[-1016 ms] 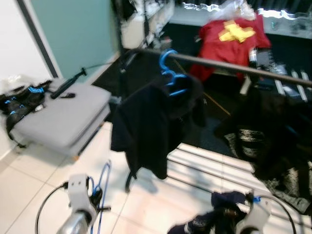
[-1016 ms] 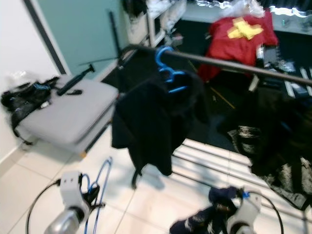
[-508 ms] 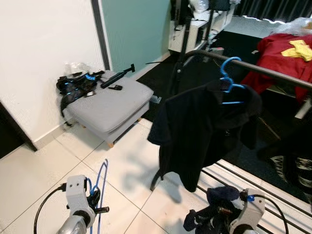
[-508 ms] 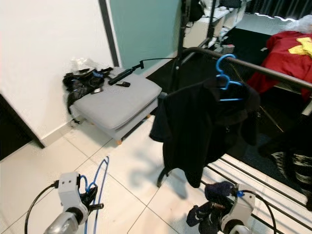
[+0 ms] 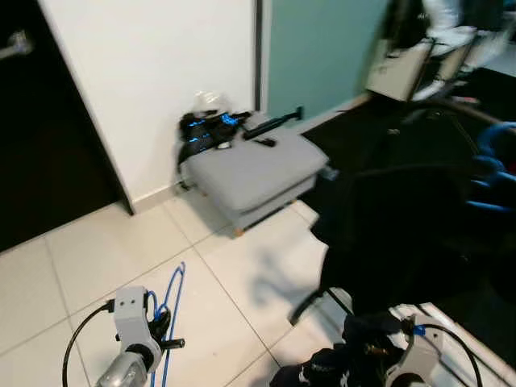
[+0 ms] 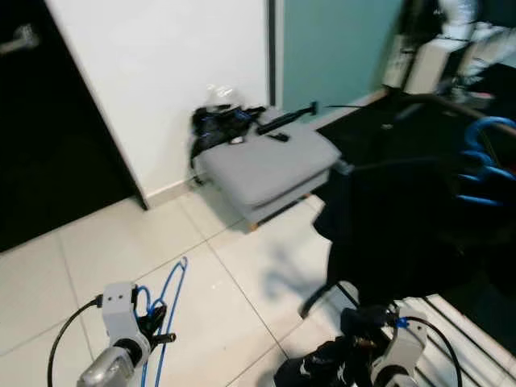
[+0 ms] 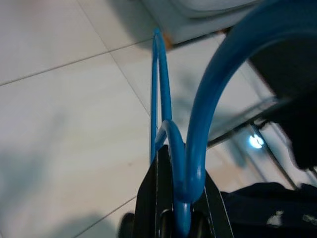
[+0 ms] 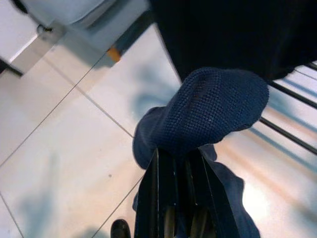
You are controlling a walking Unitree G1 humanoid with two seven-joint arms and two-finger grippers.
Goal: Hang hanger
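A blue hanger (image 7: 190,124) is held in my left gripper (image 7: 182,171), which is shut on its hook low at the left; the hanger's frame (image 5: 167,305) hangs over the white floor tiles. My right gripper (image 8: 179,161) is shut on a dark navy knit garment (image 8: 213,106), which bunches low at the right (image 5: 326,369). To the right stands a clothes rack with a black garment (image 5: 395,230) on another blue hanger (image 6: 482,165), blurred.
A grey padded footstool (image 5: 254,173) stands ahead by the white wall, with a black stick (image 5: 274,122) on it and a black-and-blue bag (image 5: 205,129) behind. A dark door (image 5: 48,145) is at the left. White floor tiles (image 5: 105,250) lie in front.
The whole picture has swung left: the rack has slid to the right edge, and the wall and dark door have come into view. Both grippers keep their hold.
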